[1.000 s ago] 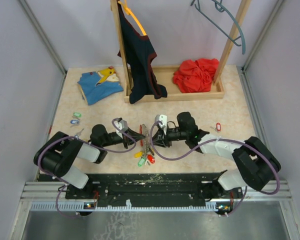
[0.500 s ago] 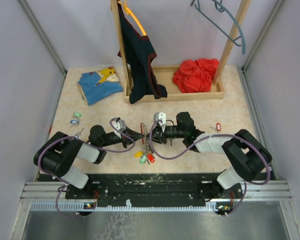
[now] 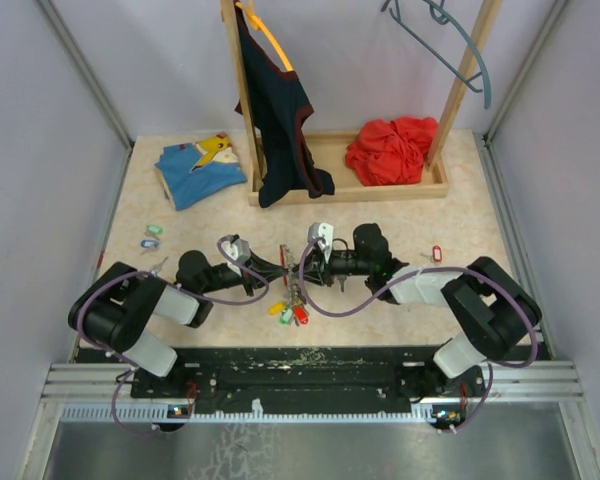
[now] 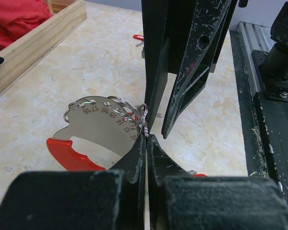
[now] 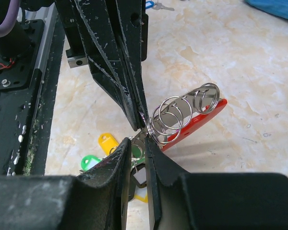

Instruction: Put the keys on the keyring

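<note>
Pincers tip to tip low over the counter (image 3: pixel 450 215), one arm reaching in from each side. Pressed together with no gap, the left pincer (image 4: pixel 146 140), pinching the curved edge of a silver plate (image 4: pixel 103 120) stamped with numbers (up to 18 readable). Threaded along that plate's rim, just ahead of the left tips: several wire rings (image 5: pixel 175 115), upright in a row. Beyond the rings, away from both pincers, the plate's red handle (image 4: pixel 69 154), angled down toward the counter.

Narrowed to a slit, the right pincer (image 5: pixel 143 146), still slightly open around a thin silver piece (image 5: pixel 144 139) at its very tips (key or ring end, cannot tell which), hard against the nearest ring and against the left fingertips. Black fingers of each pincer filling the middle of the other's wrist view, hiding the exact contact.

Bunched below the meeting point, just under the right tips: keys (image 3: pixel 292 313) with a yellow tag (image 5: pixel 108 142), a green tag (image 5: pixel 90 163) and a red one; hanging or resting, cannot tell.

Well out past the left pincer's arm, two loose keys (image 3: pixel 152 236) with green and blue tags. Out past the right arm, one red-tagged key (image 3: pixel 435 252). Far ahead of both pincers: a wooden tray (image 3: pixel 380 188) with a red cloth (image 3: pixel 392 148), a dark garment (image 3: pixel 278 110) hung on a post, a blue garment (image 3: pixel 195 170) flat on the counter.
</note>
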